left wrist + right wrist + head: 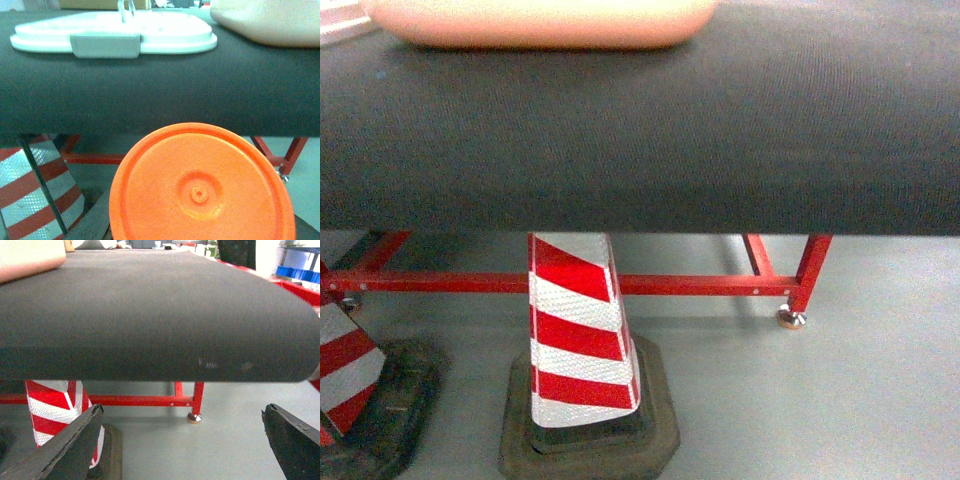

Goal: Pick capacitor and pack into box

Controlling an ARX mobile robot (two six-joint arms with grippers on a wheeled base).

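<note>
I see the box (540, 25) on the desk (640, 130); lid (112, 32) lies beside it. Right hand (182, 440) wide open, empty, below desk edge. Left hand: holds orange disc (200, 185).

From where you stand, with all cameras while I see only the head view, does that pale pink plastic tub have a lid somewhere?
Observer: Yes, a flat white plastic lid with a grey latch lies on the black table beside the pale pink plastic tub.
Operator: Are the claws holding anything?
Observer: The right claw is open, nothing between its fingers.
Operator: And the left?
Observer: Yes; a round orange plastic disc fills the bottom of its camera's picture.
</note>
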